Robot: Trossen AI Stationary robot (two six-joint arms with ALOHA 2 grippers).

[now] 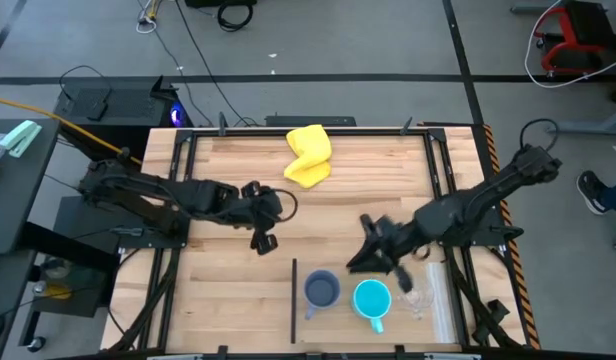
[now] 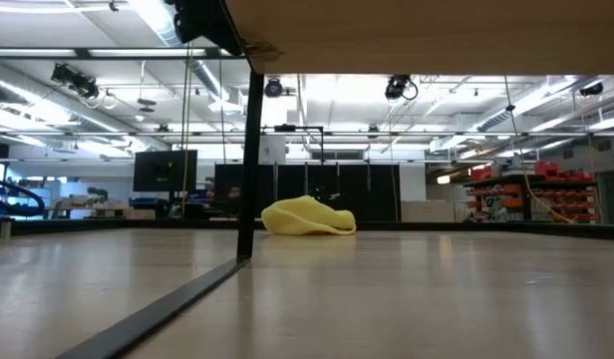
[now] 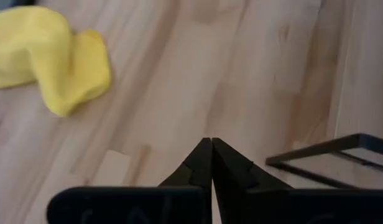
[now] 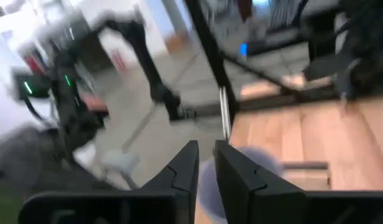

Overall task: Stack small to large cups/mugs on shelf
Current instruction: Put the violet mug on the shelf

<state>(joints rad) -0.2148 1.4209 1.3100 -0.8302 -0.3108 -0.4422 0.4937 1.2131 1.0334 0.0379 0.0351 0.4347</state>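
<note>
A crumpled yellow cloth point(image 1: 309, 156) is seen at the desk's point(image 1: 228, 300) far edge. The grey-blue mug point(image 1: 321, 290), cyan mug point(image 1: 372, 300) and clear cup point(image 1: 416, 297) are lined up near the front edge. The left pincer point(image 3: 211, 144) is clenched on nothing mid-desk; the right pincer point(image 4: 206, 149), slightly parted, is blurred above the mugs. No writing can be read.

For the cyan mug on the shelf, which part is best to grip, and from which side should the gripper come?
Probably the rim of the cyan mug, taken from above. The mug stands upright with its mouth open to the top. Its handle points toward the table's near edge, the grey-blue mug stands close on one side and the clear cup on the other, so pinch the far wall.
</note>
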